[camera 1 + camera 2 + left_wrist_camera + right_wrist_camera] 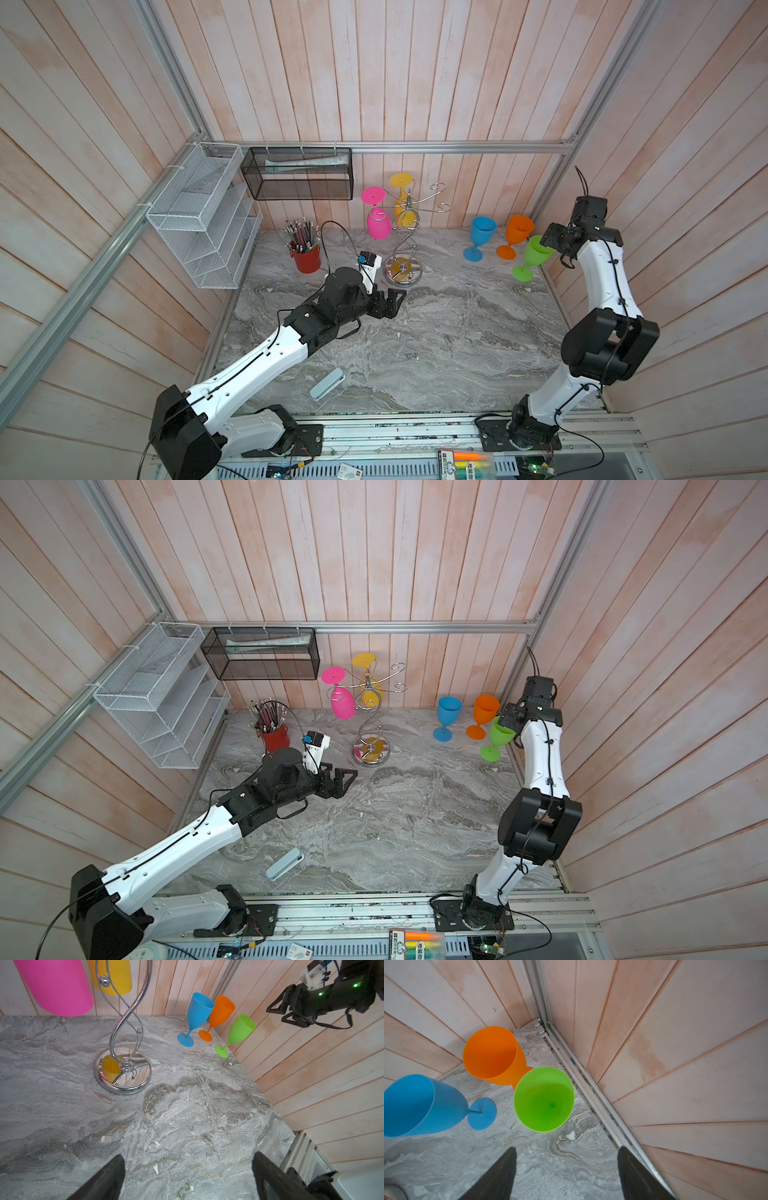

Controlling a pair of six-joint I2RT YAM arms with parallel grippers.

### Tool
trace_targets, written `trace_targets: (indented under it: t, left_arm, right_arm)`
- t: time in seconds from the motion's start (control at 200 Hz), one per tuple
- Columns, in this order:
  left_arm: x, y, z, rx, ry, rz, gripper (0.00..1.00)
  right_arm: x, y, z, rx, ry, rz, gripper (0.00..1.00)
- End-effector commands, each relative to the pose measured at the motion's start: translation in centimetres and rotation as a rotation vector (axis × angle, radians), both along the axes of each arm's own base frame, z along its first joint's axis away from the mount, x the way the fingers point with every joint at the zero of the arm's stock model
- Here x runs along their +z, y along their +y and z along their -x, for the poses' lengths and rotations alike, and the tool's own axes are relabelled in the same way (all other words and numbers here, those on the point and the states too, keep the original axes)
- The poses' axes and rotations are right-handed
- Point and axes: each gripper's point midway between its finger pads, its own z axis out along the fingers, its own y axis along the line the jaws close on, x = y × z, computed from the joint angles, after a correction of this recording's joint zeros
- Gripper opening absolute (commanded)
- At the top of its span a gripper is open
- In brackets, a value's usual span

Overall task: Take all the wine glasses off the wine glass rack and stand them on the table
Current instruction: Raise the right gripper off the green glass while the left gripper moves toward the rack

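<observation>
The left gripper (390, 302) hovers high over the table with its fingers spread wide and nothing between them. Just beyond its fingertips stands the round chrome base of the wine glass rack (124, 1087). Up and beyond from that hand, the pink wine glass (379, 224) hangs bowl-down from a hook arm, long axis close to vertical, foot uppermost. The yellow wine glass (401, 179) hangs the same way behind the twisted stem. This hand is clearly the nearer one, so the next reach likely rises toward the pink bowl, which faces it with no wire in the way. The right gripper (566, 1153) is well apart at the far right — jaws apart and empty, directly above the green glass (544, 1099). That glass stands upright just beside the orange glass (490, 1053) and near the blue glass (415, 1105). The grey marble table (187, 1115) lies open between the hands. Pale plank walls (415, 83) close in the back and sides — little room behind the rack.
</observation>
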Motion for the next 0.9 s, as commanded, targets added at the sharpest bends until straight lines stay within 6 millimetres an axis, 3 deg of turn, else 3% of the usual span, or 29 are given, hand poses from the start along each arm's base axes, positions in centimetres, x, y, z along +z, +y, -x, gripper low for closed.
trace_targets:
  t: [0.0,0.11,0.325,0.615,0.895]
  left_arm:
    - [-0.2,0.8,0.1,0.011,-0.019,-0.037,0.97]
    - [0.1,1.1,0.2,0.016,-0.028,-0.043,0.97]
    - [0.4,2.0,0.7,0.031,-0.038,-0.055,0.96]
    - [1.0,2.9,1.2,0.051,-0.050,-0.059,0.95]
    - [3.3,4.0,1.2,0.078,-0.104,-0.078,0.95]
  right_arm:
    - [2.6,0.7,0.9,-0.002,-0.085,0.055,0.87]
    - [4.6,1.7,1.9,0.006,-0.177,0.060,0.96]
    - [7.3,6.1,3.2,0.068,-0.306,0.072,0.97]
    - [12.4,8.3,5.7,0.073,-0.488,0.122,0.97]
    - [18.0,14.6,7.9,0.182,-0.667,0.162,0.96]
